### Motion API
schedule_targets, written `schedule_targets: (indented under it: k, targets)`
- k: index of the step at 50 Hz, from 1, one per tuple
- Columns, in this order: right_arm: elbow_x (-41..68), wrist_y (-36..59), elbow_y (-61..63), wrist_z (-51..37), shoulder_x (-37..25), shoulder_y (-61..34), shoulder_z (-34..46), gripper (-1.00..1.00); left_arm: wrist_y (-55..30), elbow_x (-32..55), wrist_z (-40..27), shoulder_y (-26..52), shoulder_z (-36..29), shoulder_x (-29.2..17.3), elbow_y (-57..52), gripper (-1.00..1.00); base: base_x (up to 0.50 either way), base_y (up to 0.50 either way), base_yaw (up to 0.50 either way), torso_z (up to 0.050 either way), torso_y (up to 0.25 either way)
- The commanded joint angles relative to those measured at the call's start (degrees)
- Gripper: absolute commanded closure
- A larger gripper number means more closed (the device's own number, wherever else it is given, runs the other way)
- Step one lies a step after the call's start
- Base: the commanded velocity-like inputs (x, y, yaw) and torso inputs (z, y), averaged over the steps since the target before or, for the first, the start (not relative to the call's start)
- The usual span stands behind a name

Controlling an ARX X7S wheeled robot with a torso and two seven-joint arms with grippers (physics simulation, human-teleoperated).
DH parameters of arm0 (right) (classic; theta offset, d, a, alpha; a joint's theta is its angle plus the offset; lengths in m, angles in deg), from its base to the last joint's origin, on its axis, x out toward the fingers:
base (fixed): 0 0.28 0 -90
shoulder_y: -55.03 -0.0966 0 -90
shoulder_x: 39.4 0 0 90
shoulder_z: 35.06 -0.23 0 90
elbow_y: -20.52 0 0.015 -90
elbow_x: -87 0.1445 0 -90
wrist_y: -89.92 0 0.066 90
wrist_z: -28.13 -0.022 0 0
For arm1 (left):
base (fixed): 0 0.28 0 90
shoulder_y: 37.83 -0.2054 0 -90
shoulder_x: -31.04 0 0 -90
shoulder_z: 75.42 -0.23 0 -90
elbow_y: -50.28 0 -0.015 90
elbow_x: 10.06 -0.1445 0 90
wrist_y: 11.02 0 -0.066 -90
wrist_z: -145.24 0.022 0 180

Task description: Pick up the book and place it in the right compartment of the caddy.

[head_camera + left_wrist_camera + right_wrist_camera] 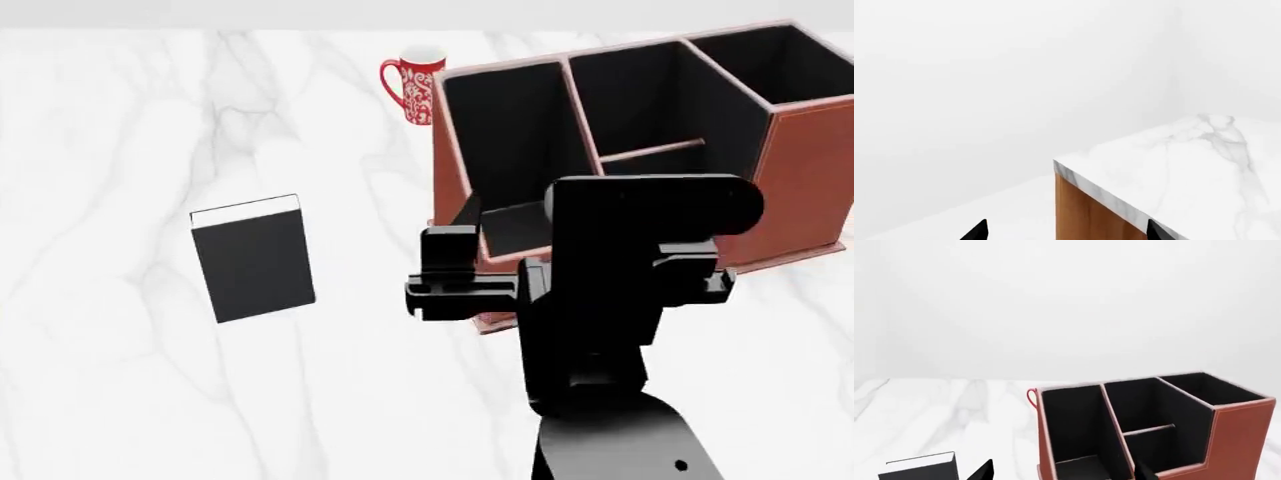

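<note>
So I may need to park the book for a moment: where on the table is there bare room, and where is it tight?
Bare marble lies left of the book and in front of it, and between book and mug. It is crowded by the caddy, where the right gripper hangs at its front-left corner.

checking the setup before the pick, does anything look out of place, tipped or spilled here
Nothing stands out. The book stands on the marble table, apart from the caddy, whose compartments look empty. The mug stands upright behind the caddy's left corner, nothing spilled. The right gripper hovers near the caddy, holding nothing.
</note>
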Motion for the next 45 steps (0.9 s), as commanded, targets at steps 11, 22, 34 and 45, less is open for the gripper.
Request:
schedule_targets:
  k: [11, 22, 34, 45]
  targets:
    - [2.6, 15.0, -3.4, -2.9, 1.3, -19.5, 2.2, -1.0, 0.3, 0.8, -0.5, -1.5, 0.8, -0.3, -0.8, -1.0, 0.11, 0.0, 0.0, 0.0, 0.0]
    - [3.2, 14.9, -3.7, -3.0, 0.6, -20.3, 2.7, -1.0, 0.0, 0.5, -0.9, -1.2, 0.3, -0.6, -1.2, -1.0, 0.5, 0.0, 0.0, 0.0, 0.0]
    - [4.2, 14.9, -4.4, -3.0, 0.5, -21.3, 2.8, -1.0, -0.2, 0.2, -1.3, -1.4, 0.2, -0.9, -1.5, -1.0, 0.5, 0.0, 0.0, 0.0, 0.0]
    - [5.4, 15.2, -4.5, -3.2, 0.7, -20.8, 2.2, -1.0, 0.2, 0.3, -1.3, -1.8, 0.4, -0.8, -1.4, -1.0, 0.5, 0.0, 0.0, 0.0, 0.001]
